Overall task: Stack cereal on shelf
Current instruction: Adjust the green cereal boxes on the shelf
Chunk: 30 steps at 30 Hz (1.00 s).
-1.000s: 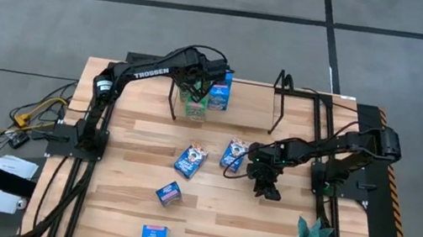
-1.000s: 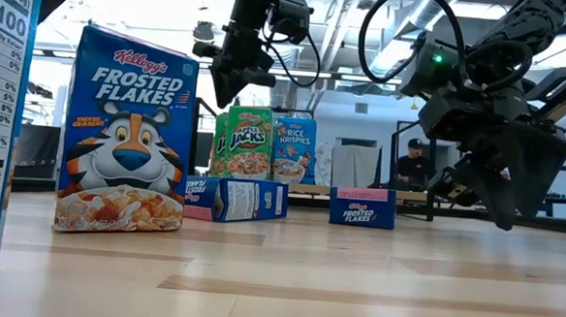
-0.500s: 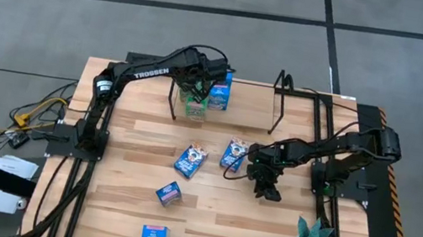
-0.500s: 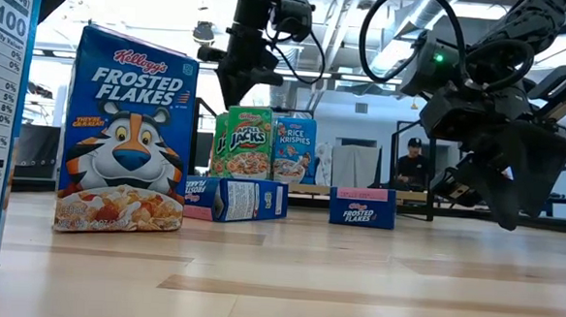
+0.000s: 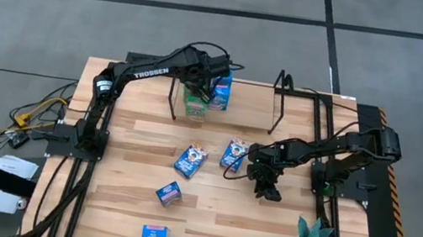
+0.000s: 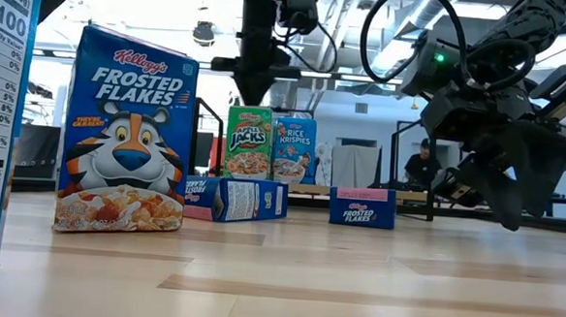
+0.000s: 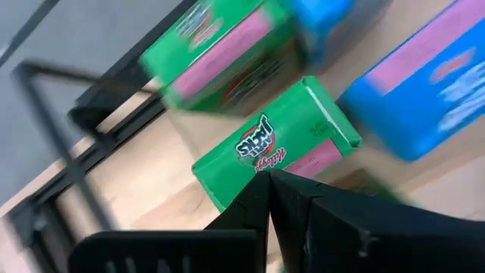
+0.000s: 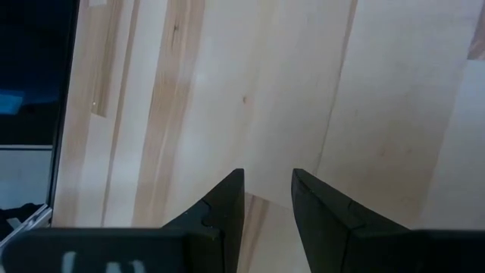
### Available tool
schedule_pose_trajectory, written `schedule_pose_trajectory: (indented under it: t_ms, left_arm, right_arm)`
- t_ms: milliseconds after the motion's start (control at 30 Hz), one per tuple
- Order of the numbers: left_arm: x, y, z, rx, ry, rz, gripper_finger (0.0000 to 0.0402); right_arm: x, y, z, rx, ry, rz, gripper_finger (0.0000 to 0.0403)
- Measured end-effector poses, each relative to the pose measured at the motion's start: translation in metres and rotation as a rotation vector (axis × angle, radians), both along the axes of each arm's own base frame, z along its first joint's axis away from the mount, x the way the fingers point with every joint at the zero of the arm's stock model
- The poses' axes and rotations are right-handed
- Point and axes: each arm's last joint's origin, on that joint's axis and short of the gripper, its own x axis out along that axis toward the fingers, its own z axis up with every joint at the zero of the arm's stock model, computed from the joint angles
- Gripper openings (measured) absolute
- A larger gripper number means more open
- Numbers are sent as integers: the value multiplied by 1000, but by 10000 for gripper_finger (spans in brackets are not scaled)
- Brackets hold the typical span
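Jaws of my left gripper [image 7: 267, 176] stay closed and empty, now swung squarely above the Apple Jacks box [image 6: 248, 143] on the shelf [image 5: 238, 114], while right gripper [image 8: 267, 199] idles, jaws parted.

Glossy printed cardboard cereal boxes [image 6: 124, 136], smooth pale wooden table [image 5: 262, 229], thin black metal shelf uprights [image 5: 279, 104]

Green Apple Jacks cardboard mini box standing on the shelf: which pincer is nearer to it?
Left. The left pincer hangs shut just above the green Apple Jacks cardboard mini box at the table's far side. The right pincer hovers over bare tabletop, well away toward the near right.
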Motion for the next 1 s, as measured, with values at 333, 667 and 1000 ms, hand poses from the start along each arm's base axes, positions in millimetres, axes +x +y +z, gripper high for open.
schedule_pose_trajectory:
  t_ms: [333, 667, 1000]
  left_arm:
    - [1, 1, 0, 14, -5, -8, 0]
    - [-3, -23, 35, 86, 47, -53, 0]
    - [6, -92, 51, -80, 43, -323, 0]
  right_arm:
    - [0, 7, 0, 6, 12, 11, 136]
    - [1, 6, 0, 6, 0, 8, 136]
    - [-1, 12, 0, 5, 12, 31, 136]
